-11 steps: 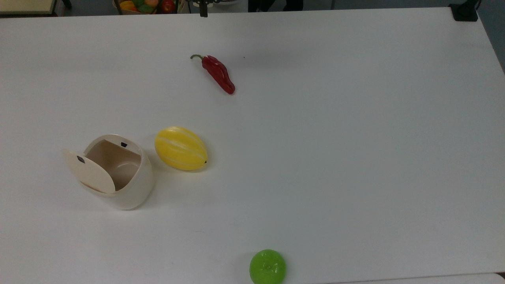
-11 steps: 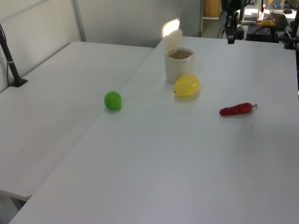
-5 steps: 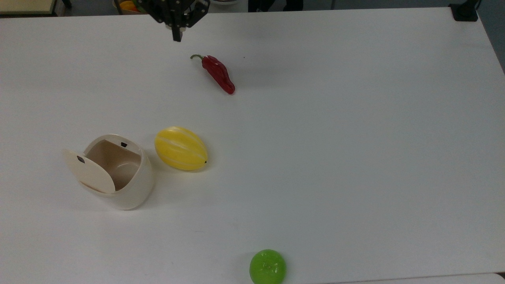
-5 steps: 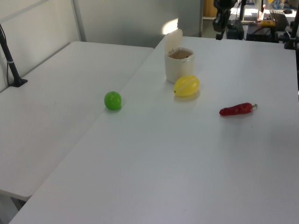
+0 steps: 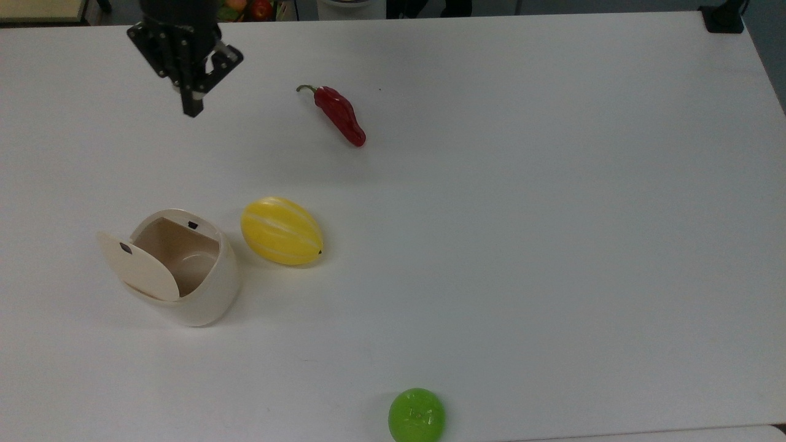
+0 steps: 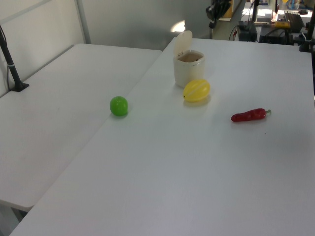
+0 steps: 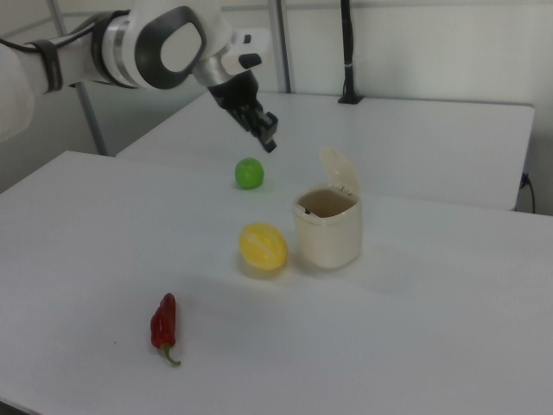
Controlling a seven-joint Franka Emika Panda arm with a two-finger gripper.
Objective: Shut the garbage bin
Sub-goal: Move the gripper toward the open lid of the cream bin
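The black two-finger gripper (image 5: 192,109) has swung leftward — fingers seemingly pressed together — with the open-lidded cream plastic bin (image 5: 202,288) lying well below it in the top view.

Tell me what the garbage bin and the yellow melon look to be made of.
Garbage bin: likely moulded plastic, cream, smooth matte walls with a thin flat lid. Yellow melon: probably a plastic or rubber replica, evenly coloured with pale stripes and soft sheen.

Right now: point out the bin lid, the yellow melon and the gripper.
bin lid (image 5: 142,267), top view, middle of the raised flap's face
yellow melon (image 5: 281,231), top view, centre of its striped top
gripper (image 5: 191,109), top view, at its fingertips
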